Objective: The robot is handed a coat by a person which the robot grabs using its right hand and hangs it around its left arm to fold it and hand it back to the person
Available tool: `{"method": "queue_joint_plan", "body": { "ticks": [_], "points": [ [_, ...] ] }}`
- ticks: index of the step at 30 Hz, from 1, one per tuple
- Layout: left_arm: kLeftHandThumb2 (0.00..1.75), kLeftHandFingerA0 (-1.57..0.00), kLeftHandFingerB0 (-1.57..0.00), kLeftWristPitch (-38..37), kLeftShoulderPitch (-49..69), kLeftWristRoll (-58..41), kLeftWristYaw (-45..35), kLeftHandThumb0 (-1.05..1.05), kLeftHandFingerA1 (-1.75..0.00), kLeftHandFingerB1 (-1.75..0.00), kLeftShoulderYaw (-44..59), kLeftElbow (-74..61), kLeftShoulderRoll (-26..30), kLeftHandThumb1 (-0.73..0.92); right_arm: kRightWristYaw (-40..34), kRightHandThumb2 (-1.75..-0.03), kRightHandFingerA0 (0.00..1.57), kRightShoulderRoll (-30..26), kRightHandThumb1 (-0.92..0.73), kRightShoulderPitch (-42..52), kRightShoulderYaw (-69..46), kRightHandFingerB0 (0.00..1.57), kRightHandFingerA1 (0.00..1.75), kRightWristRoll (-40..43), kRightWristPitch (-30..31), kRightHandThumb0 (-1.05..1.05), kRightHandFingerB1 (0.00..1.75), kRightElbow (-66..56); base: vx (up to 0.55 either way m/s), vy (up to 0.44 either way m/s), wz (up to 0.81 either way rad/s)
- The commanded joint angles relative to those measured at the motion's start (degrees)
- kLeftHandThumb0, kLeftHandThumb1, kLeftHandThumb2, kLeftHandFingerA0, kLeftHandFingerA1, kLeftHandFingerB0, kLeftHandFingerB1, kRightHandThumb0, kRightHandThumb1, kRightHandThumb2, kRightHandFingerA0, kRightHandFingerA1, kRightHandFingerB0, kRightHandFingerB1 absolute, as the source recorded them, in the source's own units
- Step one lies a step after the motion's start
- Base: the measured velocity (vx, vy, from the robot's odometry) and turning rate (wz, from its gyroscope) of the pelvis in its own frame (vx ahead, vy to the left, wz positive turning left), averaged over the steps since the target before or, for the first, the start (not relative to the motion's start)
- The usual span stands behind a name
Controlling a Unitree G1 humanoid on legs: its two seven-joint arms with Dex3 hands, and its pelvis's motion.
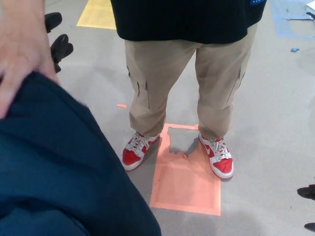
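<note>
The dark teal coat (54, 172) fills the lower left of the head view, draped over my left arm, which it hides. My left hand (56, 37) sticks out beyond it at the top left, open, its black fingers apart and holding nothing. A person's hand (22, 54) rests on the coat's upper edge, just beside my left hand. Only small black slivers of my right hand (308, 192) show at the right edge, away from the coat.
The person stands directly ahead in tan trousers (187, 83), a black top and red-and-white shoes (220, 158). An orange mat (189, 179) lies on the grey floor at their feet. A yellow floor patch (98, 14) is at the top left.
</note>
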Motion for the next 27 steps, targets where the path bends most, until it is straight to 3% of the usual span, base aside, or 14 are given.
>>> {"method": "queue_joint_plan", "body": {
  "ticks": [1, 4, 6, 14, 15, 16, 17, 19, 20, 21, 25, 26, 27],
  "points": [
    [0.62, -0.39, -0.28, 1.66, -0.63, -1.60, -0.59, -0.59, -0.38, -0.33, 0.48, -0.83, 1.59, 0.70, 2.46, -0.79, 0.00, -1.80, -0.45, -1.56, 0.55, 0.00, 0.04, -1.55, -2.61, -0.75, 0.00, 3.21, 0.00, 0.000, 0.00],
    [0.62, -0.40, -0.29, 2.04, -0.64, -1.79, -0.28, -0.59, -0.38, -0.33, 0.53, -1.09, 1.60, 0.69, -0.38, -0.81, 0.00, -1.33, -0.50, -1.53, -0.24, 0.00, 0.03, -1.46, -2.39, -0.79, 0.00, 4.08, 0.00, 0.000, 0.00],
    [0.60, -0.42, -0.31, 2.22, -0.61, -1.99, -0.31, -0.57, -0.38, -0.33, 0.59, -1.24, 1.59, 0.69, -6.50, -0.99, 0.00, -0.66, -0.73, -0.73, -0.26, 0.00, 0.01, -2.87, -1.36, -0.93, 0.01, 3.57, 0.00, 0.000, 0.00],
    [0.62, -0.40, -0.29, 2.40, -0.18, -2.38, -0.72, -0.58, -0.38, -0.33, 0.54, -2.29, 0.86, 0.69, -18.89, -1.04, 0.00, 5.26, -0.74, -0.19, -0.09, 0.00, 0.17, -5.23, 1.20, -0.75, 0.18, 2.59, 0.00, 0.000, 0.00],
    [0.62, -0.40, -0.29, 2.53, -0.18, -2.31, -0.72, -0.58, -0.38, -0.33, 0.44, -2.45, 0.85, 0.70, -19.47, -0.92, 0.00, 6.44, -0.71, -0.43, -0.22, 0.00, 0.13, -5.19, 3.40, -0.74, 0.16, 1.94, 0.00, 0.000, 0.00],
    [0.61, -0.41, -0.30, 2.51, 0.00, -2.32, -0.80, -0.59, -0.38, -0.33, 0.42, -2.66, 0.82, 0.69, -20.80, -1.03, 0.00, 8.11, -0.72, -0.55, -0.46, 0.00, 0.21, -4.98, 4.48, -0.70, 0.21, 1.60, 0.00, 0.000, 0.00],
    [0.61, -0.41, -0.30, 2.45, 0.13, -2.32, -0.93, -0.59, -0.38, -0.33, 0.39, -2.80, 0.82, 0.69, -21.75, -0.90, 0.01, 9.09, -0.71, -0.74, -0.39, 0.00, 0.15, -5.23, 5.36, -0.70, 0.17, 1.42, 0.00, 0.000, 0.00],
    [0.61, -0.41, -0.30, 2.49, 0.39, -2.33, -1.21, -0.60, -0.38, -0.33, 0.37, -3.02, 0.94, 0.68, -22.75, -0.89, 0.02, 10.50, -0.70, -1.44, -0.37, 0.00, 0.17, -5.52, 7.36, -0.69, 0.18, 1.30, 0.00, 0.000, 0.00],
    [0.61, -0.40, -0.29, 2.45, 0.58, -2.31, -1.30, -0.60, -0.38, -0.33, 0.35, -3.08, 0.98, 0.68, -22.86, -0.69, 0.00, 10.84, -0.84, -1.54, -0.61, 0.02, 0.17, -5.36, 7.72, -0.62, 0.19, 1.23, 0.00, 0.000, 0.00],
    [0.92, -0.35, -0.17, 2.25, 1.01, -2.38, -1.66, -0.54, -0.55, -0.45, 0.36, -3.12, 0.95, 0.52, -23.32, -0.69, 0.01, 11.50, -0.82, -1.75, -1.36, 0.03, 0.18, -4.76, 8.26, -0.61, 0.20, 1.36, 0.00, 0.000, 0.00],
    [0.93, -0.34, -0.16, 1.47, 3.46, -2.13, -2.65, -0.55, -0.54, -0.44, -0.03, -3.69, 0.77, 0.54, -27.11, -0.65, 0.03, 13.64, -0.84, -2.57, -2.70, 0.04, 0.22, -4.61, 9.94, -0.63, 0.23, 2.47, 0.00, 0.000, 0.00],
    [0.93, -0.34, -0.16, 1.34, 4.03, -2.00, -2.79, -0.56, -0.54, -0.44, -0.19, -3.79, 0.76, 0.54, -27.85, -0.69, 0.05, 14.03, -0.76, -2.56, -3.16, 0.06, 0.18, -4.43, 10.22, -0.63, 0.19, 2.65, 0.00, 0.000, 0.00],
    [0.92, -0.34, -0.17, 1.59, 5.08, -2.14, -3.11, -0.57, -0.54, -0.44, -0.20, -4.13, 0.68, 0.54, -29.07, -0.97, 0.00, 14.40, -0.68, -2.20, -3.73, 0.07, 0.25, -4.18, 10.36, -0.71, 0.26, 2.80, 0.00, 0.000, 0.00]
  ]
}}
